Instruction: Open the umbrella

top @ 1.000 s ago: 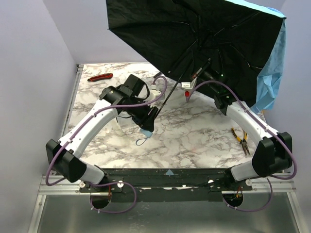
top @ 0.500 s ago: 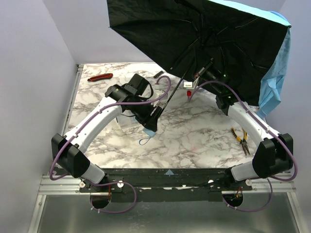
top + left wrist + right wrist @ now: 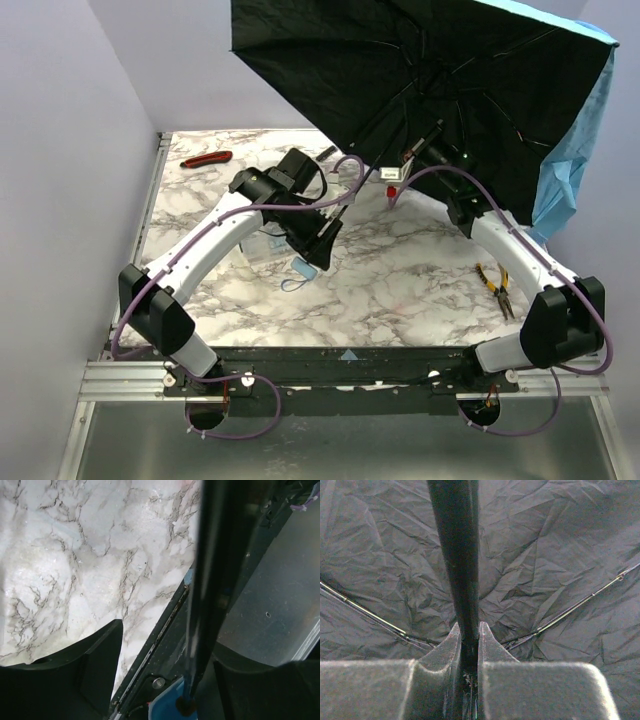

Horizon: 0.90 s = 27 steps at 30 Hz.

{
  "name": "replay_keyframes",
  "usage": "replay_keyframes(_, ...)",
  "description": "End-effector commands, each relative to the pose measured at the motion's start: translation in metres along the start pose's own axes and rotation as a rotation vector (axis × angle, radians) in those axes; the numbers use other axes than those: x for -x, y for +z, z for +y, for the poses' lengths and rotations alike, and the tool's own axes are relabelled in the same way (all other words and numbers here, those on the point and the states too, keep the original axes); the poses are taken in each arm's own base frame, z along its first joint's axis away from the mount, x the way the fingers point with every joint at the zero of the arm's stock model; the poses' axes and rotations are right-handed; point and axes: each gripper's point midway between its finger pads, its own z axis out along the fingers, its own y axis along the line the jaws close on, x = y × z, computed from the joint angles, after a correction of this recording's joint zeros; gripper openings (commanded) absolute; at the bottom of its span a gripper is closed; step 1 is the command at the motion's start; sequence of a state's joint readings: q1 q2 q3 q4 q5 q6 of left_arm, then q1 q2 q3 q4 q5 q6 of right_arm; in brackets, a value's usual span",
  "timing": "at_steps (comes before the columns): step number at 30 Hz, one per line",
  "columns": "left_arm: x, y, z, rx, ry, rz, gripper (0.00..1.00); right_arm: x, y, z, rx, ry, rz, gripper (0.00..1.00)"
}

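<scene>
Clamping right gripper [image 3: 469,626]: clenched on the shaft [image 3: 457,555], near the ribs.
Left gripper [image 3: 167,645]: fingers released, shaft passing loosely between.
Risk: the umbrella [image 3: 450,80] is top-heavy and, pinched at one point, may swing right.

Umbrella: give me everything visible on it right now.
The umbrella is open, its canopy spread and tilted above the far side of the marble table. The underside looks like crinkled black fabric with thin metal ribs, and a sky-blue outer face shows along the right edge. A thin black shaft slants down to a small blue handle with a loop. The right gripper is shut on the shaft near the canopy. The left gripper straddles it above the handle, grip unclear.
</scene>
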<state>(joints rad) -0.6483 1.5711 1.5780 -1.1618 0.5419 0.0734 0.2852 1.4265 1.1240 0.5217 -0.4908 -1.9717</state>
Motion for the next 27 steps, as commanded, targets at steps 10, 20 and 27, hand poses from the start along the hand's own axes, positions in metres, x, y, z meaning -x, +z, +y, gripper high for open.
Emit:
replay_keyframes(10,-0.032,-0.005,-0.013,-0.028,0.044,0.058,0.18,-0.030,-0.013,-0.022,-0.033,-0.036,0.133,0.02)
replay_keyframes(20,-0.071,-0.013,-0.028,-0.071,0.123,0.136,0.00,-0.087,-0.011,-0.002,-0.042,-0.075,0.286,0.12)
replay_keyframes(27,-0.084,-0.010,-0.025,-0.070,0.127,0.165,0.00,-0.132,-0.008,0.000,-0.052,-0.095,0.395,0.15)
